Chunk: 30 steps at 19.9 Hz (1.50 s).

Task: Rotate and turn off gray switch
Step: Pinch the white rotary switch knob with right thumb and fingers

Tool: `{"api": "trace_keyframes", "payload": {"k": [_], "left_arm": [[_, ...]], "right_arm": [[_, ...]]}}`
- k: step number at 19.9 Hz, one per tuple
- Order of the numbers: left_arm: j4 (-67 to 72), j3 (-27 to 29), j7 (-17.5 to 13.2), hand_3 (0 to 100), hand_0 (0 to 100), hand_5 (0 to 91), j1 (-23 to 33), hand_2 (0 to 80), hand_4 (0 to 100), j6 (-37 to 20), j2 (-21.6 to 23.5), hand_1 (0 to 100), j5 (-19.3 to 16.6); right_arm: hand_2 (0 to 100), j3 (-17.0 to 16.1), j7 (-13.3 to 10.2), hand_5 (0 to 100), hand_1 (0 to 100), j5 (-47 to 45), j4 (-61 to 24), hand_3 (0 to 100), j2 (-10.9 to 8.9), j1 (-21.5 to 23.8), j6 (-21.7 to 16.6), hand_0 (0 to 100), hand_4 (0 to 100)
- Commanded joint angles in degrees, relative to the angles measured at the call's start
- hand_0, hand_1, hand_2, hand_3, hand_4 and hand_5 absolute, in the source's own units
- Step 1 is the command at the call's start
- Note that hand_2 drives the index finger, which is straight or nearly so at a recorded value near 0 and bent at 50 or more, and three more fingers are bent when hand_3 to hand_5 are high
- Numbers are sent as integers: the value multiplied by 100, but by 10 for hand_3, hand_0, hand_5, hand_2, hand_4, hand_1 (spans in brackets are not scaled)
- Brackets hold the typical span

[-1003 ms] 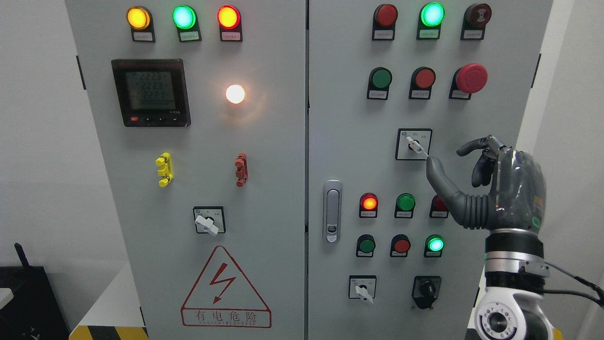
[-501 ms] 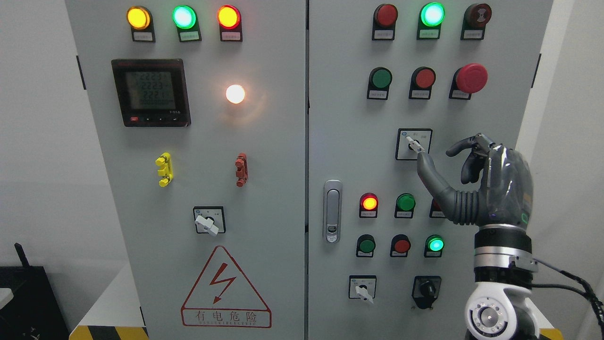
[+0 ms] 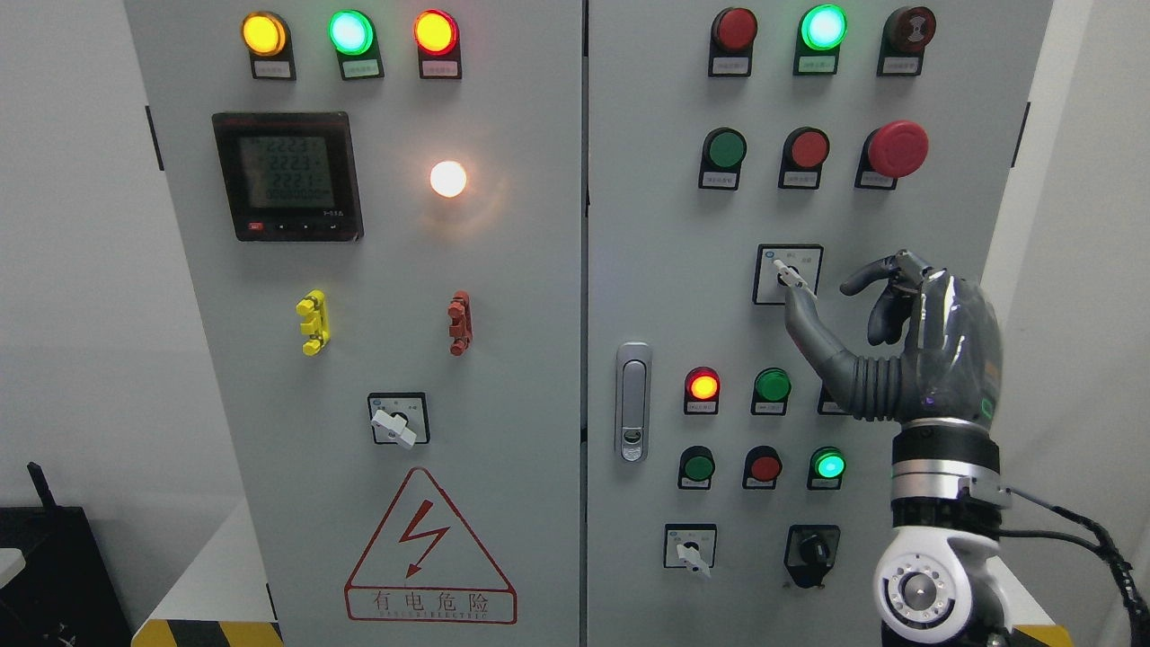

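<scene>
The gray rotary switch (image 3: 789, 274) sits in a black-framed square plate on the cabinet's right door, with its small pale lever pointing down to the right. My right hand (image 3: 822, 295) rises from the lower right, just to the right of the switch. Its thumb (image 3: 809, 323) stretches up-left, and the tip meets the lower end of the lever. The index finger (image 3: 864, 277) curves above, apart from the switch, and holds nothing. My left hand does not show.
A red mushroom button (image 3: 897, 148) sits above the hand, with red and green buttons and lamps around it. Two similar gray switches are on the left door (image 3: 393, 422) and at the lower right (image 3: 690, 550), beside a black knob (image 3: 811, 548). A door handle (image 3: 633, 402) is at the centre.
My right hand has moved left and slightly up toward the switch. The thumb tip went from beside the lever's end to against it. The lever's angle looks unchanged.
</scene>
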Motion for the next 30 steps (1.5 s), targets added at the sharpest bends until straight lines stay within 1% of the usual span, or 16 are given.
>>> {"api": "trace_keyframes", "payload": {"k": [1,13,19,30], "left_arm": [[-140,44,-5,0,120,0,-53,0,0,1,-3,389,114],[-140,44,4,0,120,0,-53,0,0,1,-3,389,114],[-140,44,-5,0,120,0,-53,0,0,1,-3,389,114],[-140,44,-5,0,120,0,-53,0,0,1,-3,389,114]], "right_arm": [[576,186,37,1000,493,-4,90,1000,51,-49,6,85,1000],[562,116,46,1000,475,-4,178,1000,51,-119,15,92,1000],[554,90,46,1000,469,-4,222,1000,51,-146,94,94,1000],[571,160,55,1000,461,-4,231,1000,51,-190,94,99,1000]]}}
